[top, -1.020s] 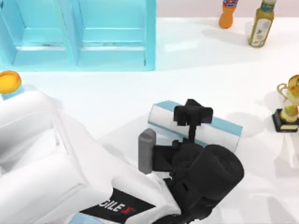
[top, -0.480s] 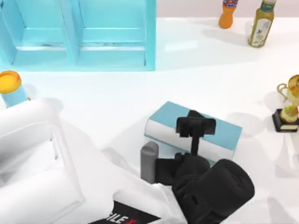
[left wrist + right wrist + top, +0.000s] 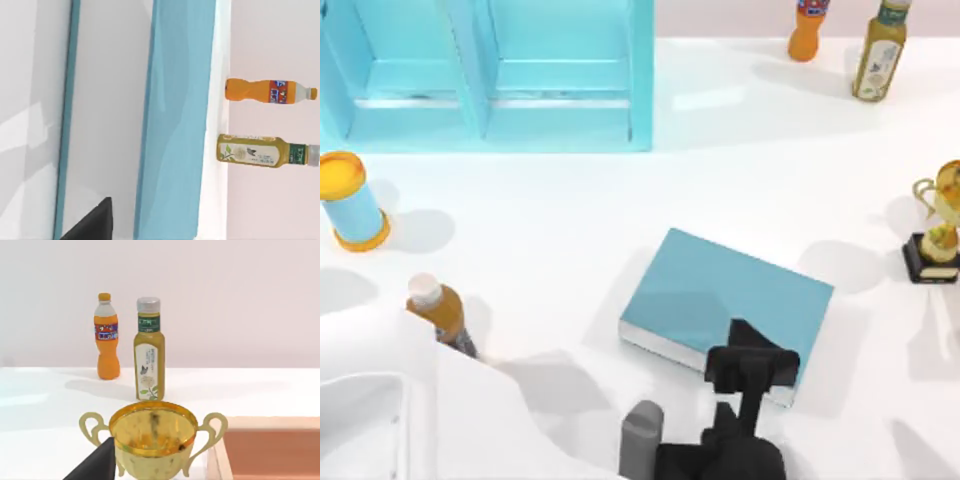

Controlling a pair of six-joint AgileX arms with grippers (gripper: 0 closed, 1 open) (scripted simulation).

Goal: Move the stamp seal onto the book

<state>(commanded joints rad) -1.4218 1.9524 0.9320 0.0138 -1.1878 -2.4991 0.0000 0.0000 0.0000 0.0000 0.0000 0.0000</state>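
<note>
On the left of the desk [image 3: 570,200] stand a blue cylinder with an orange lid [image 3: 355,200] and a small orange bottle with a white cap [image 3: 440,312], both well apart from the work. The left arm reaches in from the near left, and its black left hand [image 3: 750,365] hangs over the near edge of the thick light teal-blue book [image 3: 725,295], which lies flat at the centre.

I cannot tell whether this hand is open or closed, nor whether the stamp seal is in it or already under it on the cover.

The risk, as I judge it, lies in that edge position. A seal set down so close to the near side could catch the rim, tip on its small base and drop to the desk. A release from too high could also make the rounded knob topple it.

To the right, a gold trophy on a black base [image 3: 935,230] stands clear of the book.

The top view gives the hand's place over the book. The left wrist view instead looks low along a teal surface [image 3: 175,125], probably the cover, toward the orange soda bottle [image 3: 260,91] and the green-labelled bottle [image 3: 255,151] at the far side. The right wrist view faces the trophy, with the parked right hand [image 3: 95,465], state unclear, at the desk's right.
</note>
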